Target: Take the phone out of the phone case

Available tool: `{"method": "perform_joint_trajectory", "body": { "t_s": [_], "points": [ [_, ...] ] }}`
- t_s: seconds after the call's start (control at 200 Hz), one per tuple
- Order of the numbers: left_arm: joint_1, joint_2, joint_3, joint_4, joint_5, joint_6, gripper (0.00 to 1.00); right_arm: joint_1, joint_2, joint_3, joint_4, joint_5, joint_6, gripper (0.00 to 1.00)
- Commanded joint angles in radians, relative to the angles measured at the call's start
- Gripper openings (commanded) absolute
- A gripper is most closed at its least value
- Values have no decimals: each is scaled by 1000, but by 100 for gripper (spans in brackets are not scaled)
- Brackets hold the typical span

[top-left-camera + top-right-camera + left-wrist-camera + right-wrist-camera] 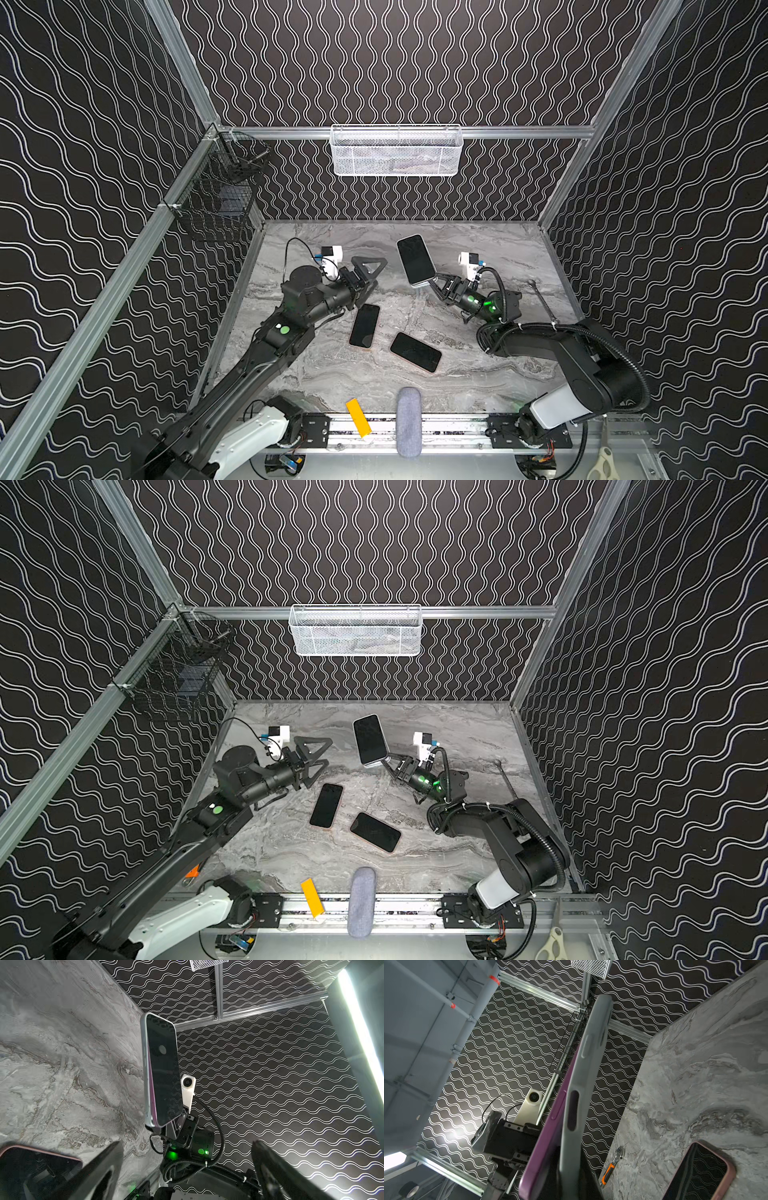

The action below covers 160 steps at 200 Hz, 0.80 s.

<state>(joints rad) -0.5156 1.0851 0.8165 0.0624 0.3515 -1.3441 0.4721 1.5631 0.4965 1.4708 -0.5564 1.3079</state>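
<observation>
Right gripper (433, 279): jaws clamped on the lower end of the phone, holding it up off the table (498, 249).
Phone (415, 259): in the air over the mid-back of the table, dark screen up, tilted, top end toward the back wall. Same in both top views, phone (371, 739).
Case (583, 1076): gray, on the phone. The right wrist view shows the purple phone edge (550, 1126) beside the case wall, more of it toward the gripped end. Can't tell how far it is unseated.
Left gripper (376, 275): jaws wide apart, nothing between them. It points toward the phone, well apart from it.
Left spare (365, 326): a phone flat on the table, screen up, pinkish rim, just beside the left gripper.
Right spare (415, 352): flat, screen up, near the left spare, not touching.
Wrench (542, 301): on the table by the right wall.
Front rail: yellow tag (358, 417) and gray pouch (408, 422) lie across it.
Scissors (602, 463): front right corner, off the table.
Baskets: white basket (397, 151) on the back wall, black basket (220, 195) on the left wall.
</observation>
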Motion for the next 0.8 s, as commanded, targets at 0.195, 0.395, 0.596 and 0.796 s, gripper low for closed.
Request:
{"method": "perform_joint_trajectory", "body": {
  "t_s": [0.195, 0.395, 0.596, 0.796],
  "points": [
    [-20, 16, -33, -14, 6, -171, 99, 61, 26, 43, 65, 139, -84, 5],
    [-36, 42, -42, 83, 7, -220, 99, 109, 57, 56, 77, 192, -110, 5],
    [-51, 74, -29, 106, 10, -221, 99, 147, 101, 71, 113, 216, -109, 4],
    [-60, 98, -47, 140, 7, -239, 99, 181, 117, 77, 134, 240, -119, 4]
  ]
}}
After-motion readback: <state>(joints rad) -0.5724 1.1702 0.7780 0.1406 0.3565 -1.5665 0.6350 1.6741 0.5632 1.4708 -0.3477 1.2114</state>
